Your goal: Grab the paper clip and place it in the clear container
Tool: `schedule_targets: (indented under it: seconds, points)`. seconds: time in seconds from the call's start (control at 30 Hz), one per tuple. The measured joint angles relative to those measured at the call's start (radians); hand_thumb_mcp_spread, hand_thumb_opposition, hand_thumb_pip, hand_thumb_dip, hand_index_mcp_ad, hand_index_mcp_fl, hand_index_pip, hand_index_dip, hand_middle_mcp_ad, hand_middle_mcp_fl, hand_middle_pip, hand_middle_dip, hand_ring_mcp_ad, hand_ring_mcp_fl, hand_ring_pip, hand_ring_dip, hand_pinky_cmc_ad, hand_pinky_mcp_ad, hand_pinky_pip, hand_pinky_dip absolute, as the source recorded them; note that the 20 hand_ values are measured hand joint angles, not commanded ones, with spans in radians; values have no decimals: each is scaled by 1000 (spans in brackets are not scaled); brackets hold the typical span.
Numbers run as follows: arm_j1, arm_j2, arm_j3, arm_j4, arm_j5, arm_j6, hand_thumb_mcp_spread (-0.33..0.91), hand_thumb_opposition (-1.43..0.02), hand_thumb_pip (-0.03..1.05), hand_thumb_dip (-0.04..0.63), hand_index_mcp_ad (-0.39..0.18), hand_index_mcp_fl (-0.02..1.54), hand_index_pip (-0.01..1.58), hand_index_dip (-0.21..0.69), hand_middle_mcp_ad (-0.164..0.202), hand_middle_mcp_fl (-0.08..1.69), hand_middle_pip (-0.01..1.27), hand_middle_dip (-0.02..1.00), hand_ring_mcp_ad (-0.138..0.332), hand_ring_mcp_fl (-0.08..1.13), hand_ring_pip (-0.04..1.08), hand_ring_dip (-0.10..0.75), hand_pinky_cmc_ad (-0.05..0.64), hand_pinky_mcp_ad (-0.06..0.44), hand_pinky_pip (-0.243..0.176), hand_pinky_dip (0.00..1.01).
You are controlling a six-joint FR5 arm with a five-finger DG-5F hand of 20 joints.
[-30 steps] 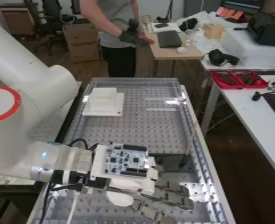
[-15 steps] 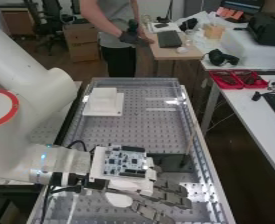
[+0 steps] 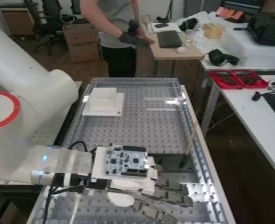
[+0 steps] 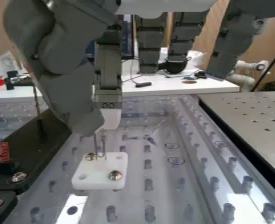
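Over the near half of the bench, the hand reaches toward the right side in the high view. In the wrist view the thumb of the hand and one finger with a pale tip come together, while the other fingers hang fairly straight. The paper clip, a thin upright wire shape, is pinched at its upper end between thumb and finger. Its lower part is just at a small white plate with screws; whether it touches the plate I cannot tell.
A white stepped block stands at the bench's far left. Behind the fingers is a dark box, with a thin rod near the right rail. A dark block flanks the plate.
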Motion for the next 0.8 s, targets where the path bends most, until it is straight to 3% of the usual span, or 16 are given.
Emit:
schedule_targets:
  seconds: [0.8]
  points:
    - [1,2,-3,-11,8,-4,449,-817,777,276,-188,206,1543,38,59,126,120,175,87,0,79,87,330,279,52,195]
